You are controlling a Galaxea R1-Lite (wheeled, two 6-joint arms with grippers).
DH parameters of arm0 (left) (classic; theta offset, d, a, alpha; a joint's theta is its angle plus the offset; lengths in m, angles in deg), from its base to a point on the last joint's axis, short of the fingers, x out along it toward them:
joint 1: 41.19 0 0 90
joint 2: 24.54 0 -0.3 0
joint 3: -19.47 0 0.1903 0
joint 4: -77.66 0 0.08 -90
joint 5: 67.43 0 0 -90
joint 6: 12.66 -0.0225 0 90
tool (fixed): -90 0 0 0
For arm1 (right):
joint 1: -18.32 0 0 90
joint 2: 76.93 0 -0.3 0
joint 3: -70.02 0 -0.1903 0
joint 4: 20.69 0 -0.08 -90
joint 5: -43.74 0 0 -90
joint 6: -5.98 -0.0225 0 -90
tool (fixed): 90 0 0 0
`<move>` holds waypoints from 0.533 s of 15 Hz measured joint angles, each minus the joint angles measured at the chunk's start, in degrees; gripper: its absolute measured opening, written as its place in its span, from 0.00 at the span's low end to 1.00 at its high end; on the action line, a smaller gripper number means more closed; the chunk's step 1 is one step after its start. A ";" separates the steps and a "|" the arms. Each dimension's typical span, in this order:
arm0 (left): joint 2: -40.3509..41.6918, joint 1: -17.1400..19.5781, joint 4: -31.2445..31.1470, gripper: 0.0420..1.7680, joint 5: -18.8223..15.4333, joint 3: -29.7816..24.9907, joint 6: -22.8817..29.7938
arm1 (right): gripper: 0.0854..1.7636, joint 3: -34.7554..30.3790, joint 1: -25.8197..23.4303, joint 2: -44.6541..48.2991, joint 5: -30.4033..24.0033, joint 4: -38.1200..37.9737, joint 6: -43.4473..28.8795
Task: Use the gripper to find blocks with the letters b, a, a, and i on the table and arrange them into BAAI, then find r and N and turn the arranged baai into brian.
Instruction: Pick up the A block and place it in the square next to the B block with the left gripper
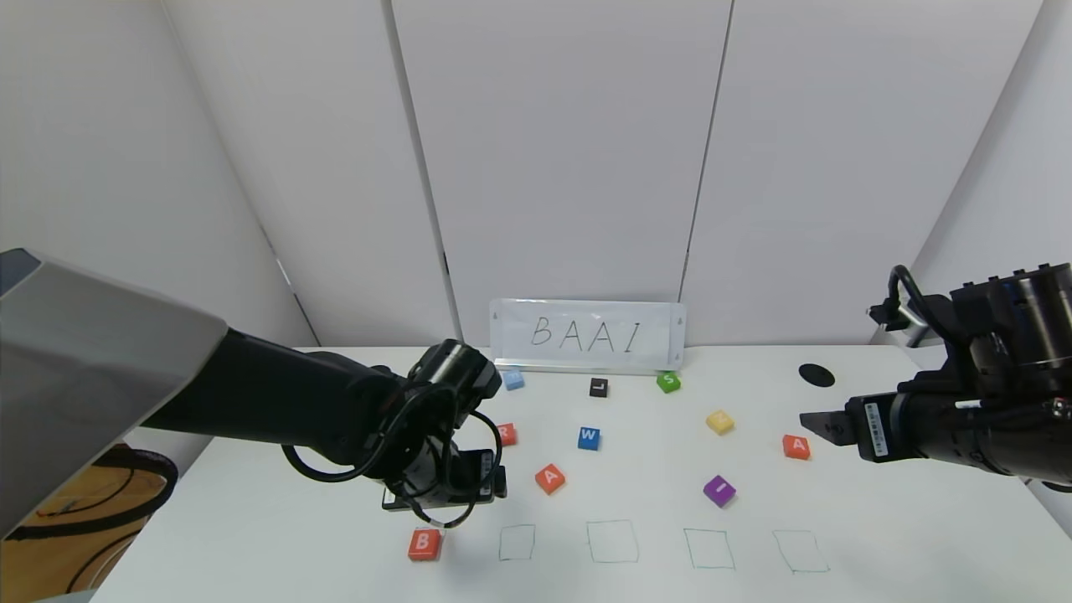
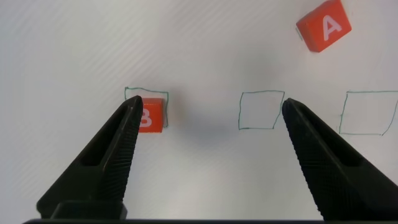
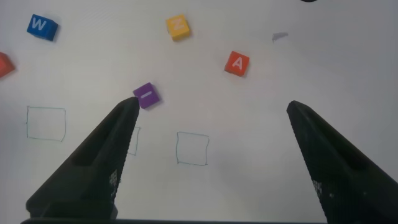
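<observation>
An orange-red B block [image 1: 424, 543] lies in the leftmost green square on the table [image 1: 251, 519]. My left gripper [image 1: 440, 502] hovers just behind it, open and empty; in the left wrist view the B block [image 2: 152, 114] shows beside one fingertip [image 2: 132, 115]. One A block [image 1: 549, 478] lies mid-table, the other A block [image 1: 796, 446] by my right gripper [image 1: 816, 421], which is open and empty above the right side. The purple I block [image 1: 719, 490] and the R block [image 1: 506, 434] lie loose. I cannot read an N on any block.
Several empty green squares [image 1: 612, 541] run along the front edge. Blue W [image 1: 589, 437], yellow [image 1: 719, 421], black [image 1: 598, 387], green S [image 1: 668, 382] and light-blue [image 1: 513, 379] blocks lie behind. A BAAI sign [image 1: 588, 335] stands at the back, a black grommet [image 1: 816, 375] right.
</observation>
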 joint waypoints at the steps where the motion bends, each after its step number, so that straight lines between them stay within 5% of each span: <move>1: -0.16 -0.20 -0.02 0.91 1.02 0.94 0.38 | 0.97 0.00 -0.02 0.15 0.00 0.00 0.00; 8: -0.11 -1.39 -3.05 0.95 3.02 5.41 3.43 | 0.97 -0.59 0.74 1.30 0.06 -0.02 0.00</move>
